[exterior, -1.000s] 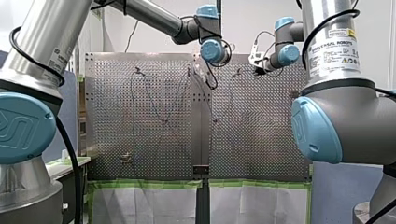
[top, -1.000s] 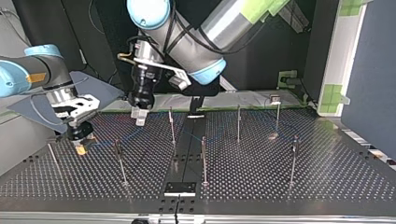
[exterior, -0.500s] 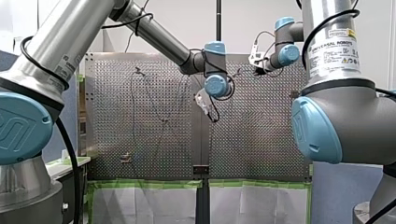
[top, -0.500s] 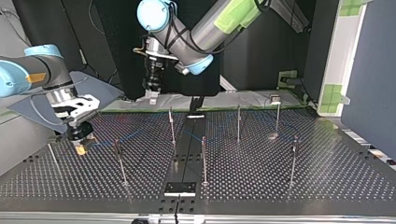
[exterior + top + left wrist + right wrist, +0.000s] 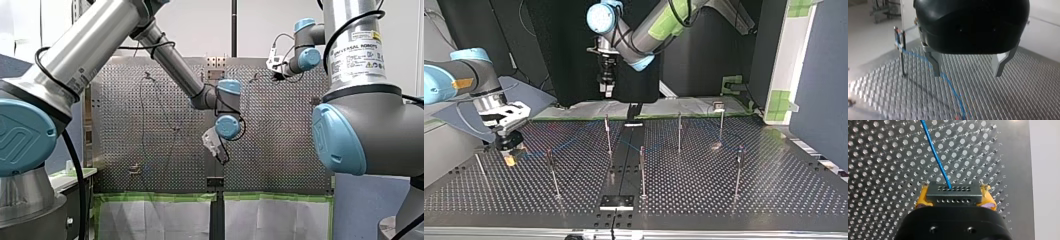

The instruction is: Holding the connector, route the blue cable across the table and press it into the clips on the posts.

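Observation:
My right gripper has its yellow pads shut on a grey connector just above the perforated table. The blue cable leaves the connector's top and runs away over the plate. In the top view my right gripper hangs low at the left, and the cable stretches from it past a short post toward the middle posts. My left gripper is above the table's far edge, open and holding nothing. In the left wrist view the cable hangs above the plate, running past its left finger.
Thin posts stand across the table, among them one at the middle and others to the top view's right. A post with a clip holds the cable beside my left gripper. A black bracket sits at the near edge.
My left arm has drawn back toward the table's far edge, with hardly any sideways shift. My right gripper has stayed put on the connector.

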Robot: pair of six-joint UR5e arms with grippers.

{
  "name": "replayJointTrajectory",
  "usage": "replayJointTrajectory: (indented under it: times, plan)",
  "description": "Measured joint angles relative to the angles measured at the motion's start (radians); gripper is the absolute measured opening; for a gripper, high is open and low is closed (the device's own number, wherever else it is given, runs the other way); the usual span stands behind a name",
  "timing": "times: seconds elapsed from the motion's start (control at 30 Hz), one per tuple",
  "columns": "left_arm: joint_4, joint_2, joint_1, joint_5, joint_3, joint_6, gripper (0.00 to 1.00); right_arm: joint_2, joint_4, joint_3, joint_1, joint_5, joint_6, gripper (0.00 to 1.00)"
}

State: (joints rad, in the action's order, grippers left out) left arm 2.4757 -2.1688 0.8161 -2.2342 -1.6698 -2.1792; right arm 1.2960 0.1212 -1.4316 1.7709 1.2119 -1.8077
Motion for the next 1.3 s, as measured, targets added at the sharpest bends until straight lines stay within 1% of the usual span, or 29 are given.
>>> replayJointTrajectory:
  times: [0.1,0.23,0.6,0.77,0.97,1.1,1.3]
  plan:
    - [-0.026,-0.027,-0.021,0.005,-0.027,0.006,1.0,0.0,0.0,0.0,0.0,0.0,0.0,0.0]
    - [-0.058,-0.058,-0.051,0.03,-0.058,0.031,1.0,0.0,0.0,0.0,-0.001,0.0,0.0,0.0]
    - [-0.149,-0.148,-0.142,0.12,-0.149,0.121,1.0,-0.001,0.0,0.0,-0.002,0.0,0.002,0.0]
    - [-0.193,-0.165,-0.182,0.161,-0.193,0.164,1.0,-0.001,0.0,0.0,-0.003,0.001,0.002,0.0]
    - [-0.235,-0.166,-0.193,0.175,-0.235,0.206,1.0,-0.002,-0.003,0.0,-0.004,0.011,0.002,0.0]
    - [-0.265,-0.167,-0.191,0.182,-0.265,0.236,1.0,-0.002,-0.005,0.0,-0.005,0.025,-0.001,0.0]
    - [-0.309,-0.167,-0.185,0.205,-0.309,0.28,1.0,-0.001,-0.007,0.0,-0.01,0.031,-0.004,0.0]
